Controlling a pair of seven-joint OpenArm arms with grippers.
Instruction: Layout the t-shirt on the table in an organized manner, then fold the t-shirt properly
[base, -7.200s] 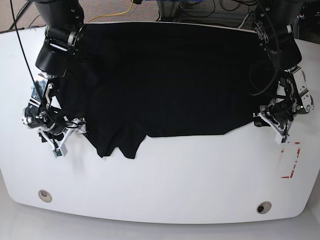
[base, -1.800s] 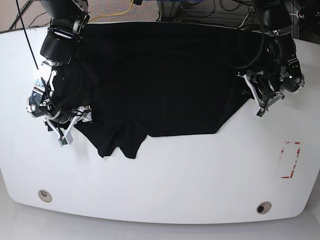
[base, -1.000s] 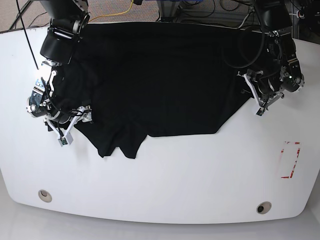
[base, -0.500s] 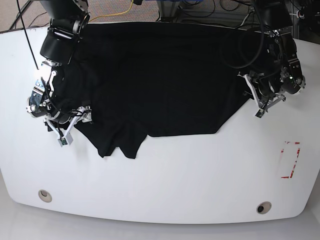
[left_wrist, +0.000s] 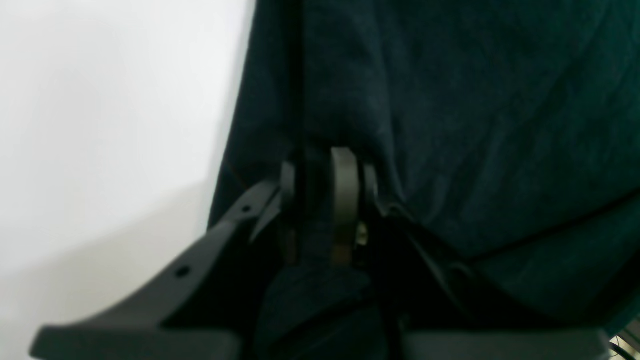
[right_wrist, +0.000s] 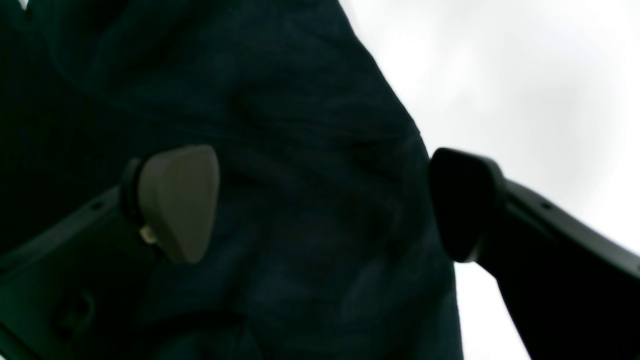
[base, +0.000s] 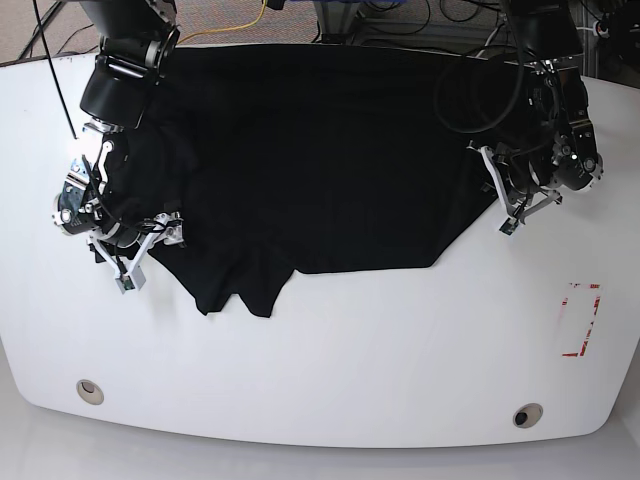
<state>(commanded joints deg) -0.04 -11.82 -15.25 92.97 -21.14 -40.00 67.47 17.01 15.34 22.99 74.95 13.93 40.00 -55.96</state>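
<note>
1. T-shirt (base: 320, 160): plain black, spread over the far half of the table and reaching its far edge. The near hem runs roughly straight across the middle, then cuts up diagonally toward the base view's right side. A crumpled flap hangs nearer than the hem at the lower left of the cloth, with folds gathered beside it.
2. Table (base: 330, 360): glossy white top with curved edges; the near half lies bare.
3. Left gripper (left_wrist: 322, 165): at the shirt's edge on the base view's right. The wrist view shows its two fingers drawn almost together with a pleat of black fabric pinched between them; the cloth's edge runs just left of the fingers, white tabletop beyond.
4. Right gripper (right_wrist: 325, 200): at the shirt's edge on the base view's left, beside the bunched fabric. Its fingers stand wide apart; the tan pad (right_wrist: 177, 200) sits over rumpled cloth, the dark fingertip at the cloth's border over the white table. Nothing is clamped between them.
5. Grommet holes: one near the front left corner (base: 90, 390), one near the front right (base: 527, 414).
6. Red tape mark (base: 580, 320): a rectangular outline on the table's right side, well apart from the shirt.
7. Yellow cable (base: 235, 28): on the floor beyond the far edge.
</note>
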